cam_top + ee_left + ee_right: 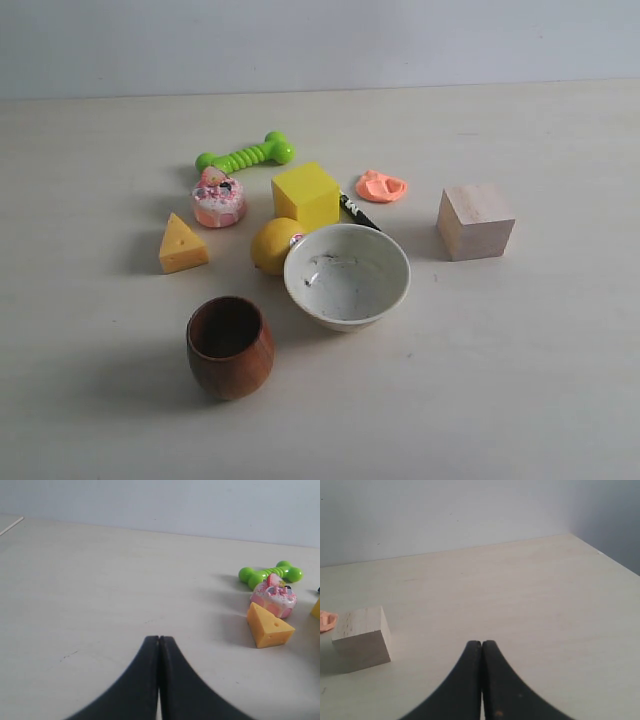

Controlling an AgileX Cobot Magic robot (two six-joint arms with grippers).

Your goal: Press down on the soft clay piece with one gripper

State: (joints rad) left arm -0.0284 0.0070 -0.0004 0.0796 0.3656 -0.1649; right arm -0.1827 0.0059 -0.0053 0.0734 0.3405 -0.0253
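Observation:
The soft clay piece [381, 186] is a small flat salmon-orange blob lying on the table between the yellow cube [305, 194] and the pale wooden cube [475, 221]. In the right wrist view only a sliver of the clay [326, 621] shows at the frame edge, beside the wooden cube [362, 638]. My right gripper [481, 643] is shut with nothing in it, well away from the cube. My left gripper [159, 638] is shut and empty over bare table. Neither arm shows in the exterior view.
A green bone toy [245, 155], a pink sprinkled donut [218, 202], a cheese wedge [182, 244], a lemon [273, 244], a white bowl [347, 277], a brown wooden cup [230, 346] and a black marker [357, 211] crowd the middle of the table. The table's far edge [600, 552] runs close.

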